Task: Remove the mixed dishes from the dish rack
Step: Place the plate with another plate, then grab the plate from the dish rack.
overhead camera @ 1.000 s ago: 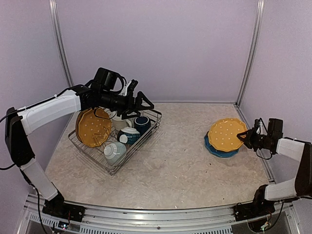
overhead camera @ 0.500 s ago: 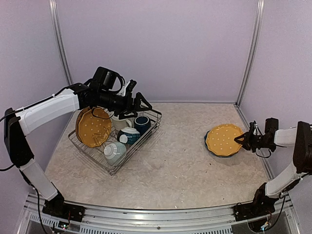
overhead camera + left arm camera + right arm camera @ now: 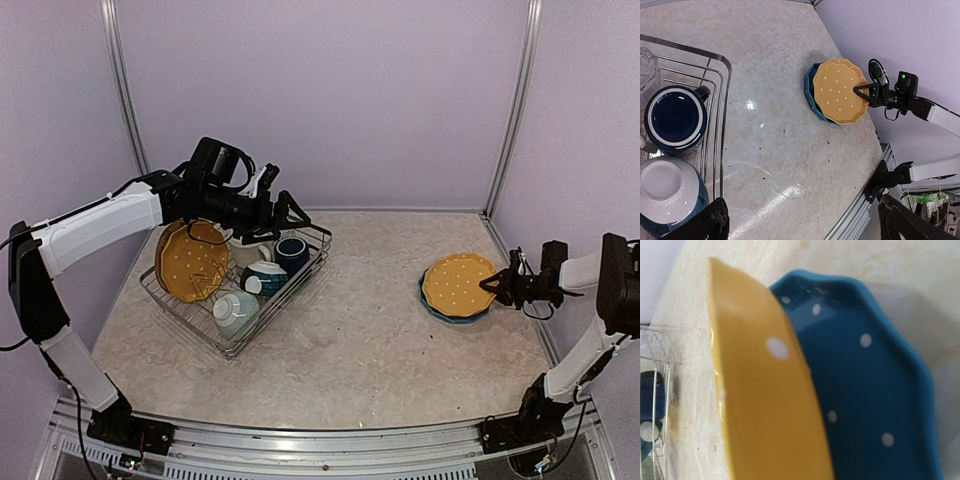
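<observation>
The dish rack (image 3: 185, 320) sits at the left and holds a standing mustard-yellow dotted plate (image 3: 190, 262), a navy mug (image 3: 291, 252) and teal bowls (image 3: 265, 277). My left gripper (image 3: 285, 213) hovers open above the rack's far right corner with nothing between its fingers (image 3: 715, 222). The navy mug (image 3: 674, 119) and a teal bowl (image 3: 670, 197) lie below it. At the right, my right gripper (image 3: 492, 284) is shut on the rim of a second yellow plate (image 3: 458, 281), which lies over a blue dotted plate (image 3: 450, 313). The right wrist view shows that yellow plate (image 3: 765, 405) edge-on above the blue plate (image 3: 865, 390), and its own fingers are hidden.
A clear glass tumbler (image 3: 647, 65) stands in the rack's corner, and a cream mug (image 3: 245, 248) sits behind the bowls. Purple walls close in the marbled table (image 3: 360, 340). The right wall stands close behind the right arm.
My right gripper has lowered the yellow plate from a raised tilt down onto the blue plate and shifted slightly nearer. The left arm has barely moved.
</observation>
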You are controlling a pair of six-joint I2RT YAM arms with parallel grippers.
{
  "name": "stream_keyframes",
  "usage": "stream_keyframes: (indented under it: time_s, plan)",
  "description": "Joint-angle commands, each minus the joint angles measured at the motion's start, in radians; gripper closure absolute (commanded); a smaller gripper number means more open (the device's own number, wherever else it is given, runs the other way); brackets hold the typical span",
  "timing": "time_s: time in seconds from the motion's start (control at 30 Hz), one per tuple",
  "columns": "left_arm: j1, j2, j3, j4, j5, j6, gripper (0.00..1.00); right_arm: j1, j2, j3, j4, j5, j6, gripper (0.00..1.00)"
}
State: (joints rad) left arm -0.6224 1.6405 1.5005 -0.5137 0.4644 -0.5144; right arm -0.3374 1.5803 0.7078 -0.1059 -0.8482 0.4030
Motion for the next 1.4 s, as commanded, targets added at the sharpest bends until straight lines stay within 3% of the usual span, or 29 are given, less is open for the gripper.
stream_keyframes:
  time_s: [0.0, 0.2, 0.3, 0.4, 0.63, 0.77, 0.93, 1.17, 1.37]
  plan:
    - [0.013, -0.049, -0.001, -0.031, -0.030, 0.022, 0.01, -0.002, 0.012, 0.012, 0.024, 0.009, -0.044, 0.77]
    - [0.068, -0.096, -0.011, -0.096, -0.085, 0.028, 0.01, 0.005, -0.016, 0.014, -0.002, 0.067, -0.056, 0.48]
    - [0.121, -0.121, -0.007, -0.173, -0.114, 0.040, 0.01, 0.031, -0.068, 0.032, -0.096, 0.230, -0.100, 0.34]
    - [0.182, -0.163, -0.008, -0.246, -0.158, 0.061, 0.01, 0.046, -0.111, 0.044, -0.169, 0.368, -0.134, 0.25]
    - [0.330, -0.265, -0.026, -0.410, -0.315, 0.104, 0.01, 0.059, -0.174, 0.036, -0.219, 0.486, -0.146, 0.19]
    - [0.390, -0.281, -0.030, -0.472, -0.430, 0.141, 0.01, 0.125, -0.240, 0.047, -0.261, 0.629, -0.166, 0.13]
    - [0.403, -0.216, 0.006, -0.535, -0.551, 0.178, 0.13, 0.260, -0.287, 0.084, -0.304, 0.730, -0.169, 0.01]
    - [0.401, -0.107, 0.080, -0.529, -0.560, 0.216, 0.20, 0.487, -0.361, 0.143, -0.374, 0.985, -0.189, 0.00]
    - [0.356, -0.008, 0.156, -0.547, -0.604, 0.265, 0.27, 0.525, -0.472, 0.137, -0.364, 1.058, -0.210, 0.00]
